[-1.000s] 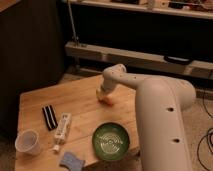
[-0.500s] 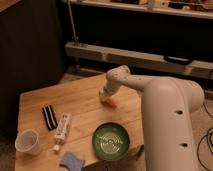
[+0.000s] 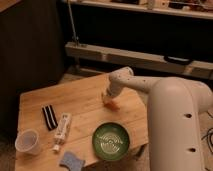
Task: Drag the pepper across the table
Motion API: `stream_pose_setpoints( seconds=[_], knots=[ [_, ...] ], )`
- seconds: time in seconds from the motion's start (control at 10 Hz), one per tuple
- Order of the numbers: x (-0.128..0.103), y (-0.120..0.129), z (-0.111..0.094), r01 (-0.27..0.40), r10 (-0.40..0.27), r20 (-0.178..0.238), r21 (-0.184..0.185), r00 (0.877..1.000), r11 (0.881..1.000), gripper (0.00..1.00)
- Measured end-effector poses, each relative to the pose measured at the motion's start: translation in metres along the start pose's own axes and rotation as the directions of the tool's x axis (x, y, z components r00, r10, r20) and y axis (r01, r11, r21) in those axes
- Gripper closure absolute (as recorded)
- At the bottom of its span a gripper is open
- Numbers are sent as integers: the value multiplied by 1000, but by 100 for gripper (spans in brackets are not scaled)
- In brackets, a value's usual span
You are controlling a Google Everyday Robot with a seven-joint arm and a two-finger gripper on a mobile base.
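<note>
Camera view: my claw (image 3: 107,97) has slid the pepper (image 3: 112,104) rightward along the bench (image 3: 85,102); its grip I cannot tell. Green bowl (image 3: 112,141) sits nearby, unobstructing.

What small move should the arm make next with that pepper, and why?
Probably keep sliding the pepper along the table rightward and a little nearer the camera. The gripper sits low, right on the pepper near the far right edge, so the contact looks set. The green bowl lies nearer the camera, so a rightward drag seems the safer path.
</note>
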Motion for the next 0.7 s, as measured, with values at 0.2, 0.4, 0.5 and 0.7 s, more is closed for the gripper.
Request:
stream_pose_setpoints(
  seconds=[0.2, 0.4, 0.5, 0.7],
  knots=[
    [5, 2, -4, 2, -2, -3, 0, 1000, 1000, 96],
    [16, 4, -7, -2, 2, -12, 0, 1000, 1000, 96],
    [20, 4, -6, -7, 7, -15, -1, 1000, 1000, 96],
    [32, 6, -6, -19, 19, -22, 0, 1000, 1000, 96]
  ],
)
